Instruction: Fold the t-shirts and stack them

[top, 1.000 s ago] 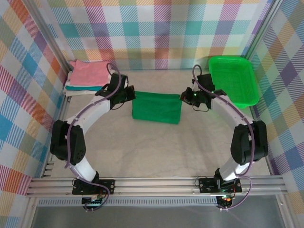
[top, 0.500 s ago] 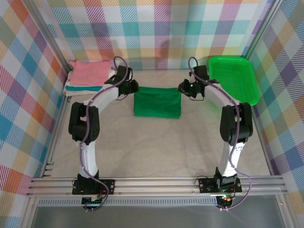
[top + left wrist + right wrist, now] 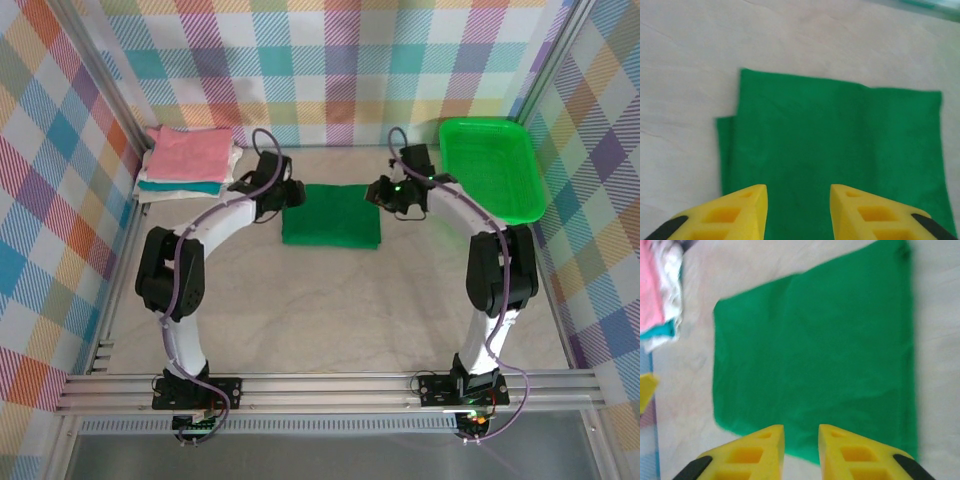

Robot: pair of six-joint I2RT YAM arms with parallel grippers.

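One green t-shirt point(image 3: 331, 215) is being flanked by the left claw point(image 3: 798, 200), half-wide, and right claw point(image 3: 801, 437), narrow, both empty; three stacked shirts point(image 3: 188, 158) nearby

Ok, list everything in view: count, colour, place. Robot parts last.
green t-shirt: one, dark green, folded flat at the far middle of the table
folded shirts: one stack, pink over white and teal, far left corner
basket: one, bright green, far right
table: one, pale beige, under everything
backdrop: pastel check, around the table
rail: silver, near edge
left gripper: yellow fingers, open, over the t-shirt's left edge
right gripper: yellow fingers, open a little, over its right edge
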